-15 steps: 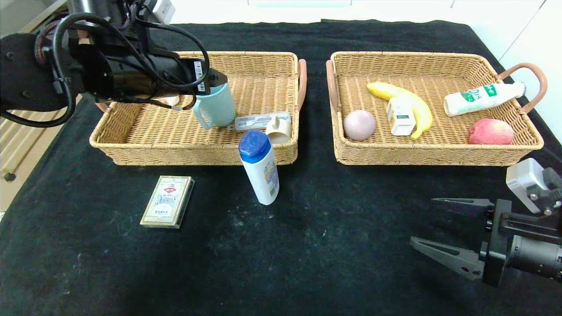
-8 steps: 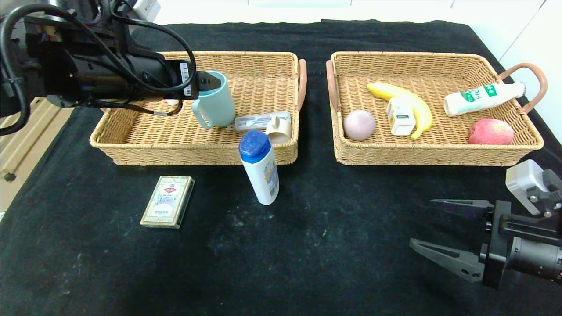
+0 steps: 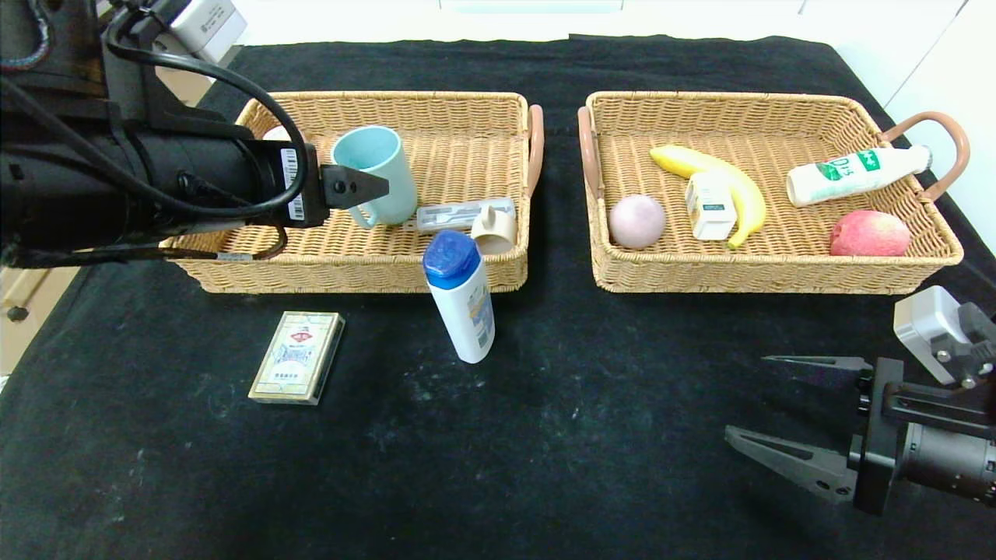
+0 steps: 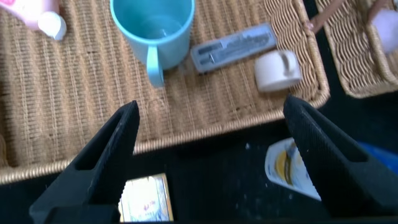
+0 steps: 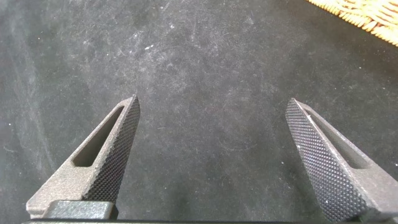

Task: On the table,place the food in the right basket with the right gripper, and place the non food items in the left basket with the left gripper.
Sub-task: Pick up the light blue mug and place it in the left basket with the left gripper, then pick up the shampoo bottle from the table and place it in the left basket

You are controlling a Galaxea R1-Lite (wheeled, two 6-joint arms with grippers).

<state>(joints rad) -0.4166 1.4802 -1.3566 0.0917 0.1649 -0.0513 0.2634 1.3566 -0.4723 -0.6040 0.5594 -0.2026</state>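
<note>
My left gripper (image 3: 366, 190) is open and empty, over the near rim of the left basket (image 3: 350, 274); in the left wrist view (image 4: 211, 106) its fingers straddle the basket's front edge (image 4: 205, 127). A teal mug (image 3: 373, 175) stands upright in that basket, just past the gripper and free of it (image 4: 154, 28). A white bottle with a blue cap (image 3: 461, 295) stands and a card box (image 3: 297, 356) lies on the black table in front of the basket. My right gripper (image 3: 747, 395) is open and empty low at the near right (image 5: 212, 101).
The left basket also holds a grey case (image 3: 464, 213), a small beige cup (image 3: 496, 228) and a pink item (image 4: 28, 9). The right basket (image 3: 762, 278) holds a banana (image 3: 700, 165), pink ball (image 3: 636, 221), small carton (image 3: 710, 204), milk bottle (image 3: 852, 173) and apple (image 3: 869, 233).
My left gripper has let go of the teal mug and drawn back to the left and nearer; the mug now stands free in the left basket. The right arm has barely moved.
</note>
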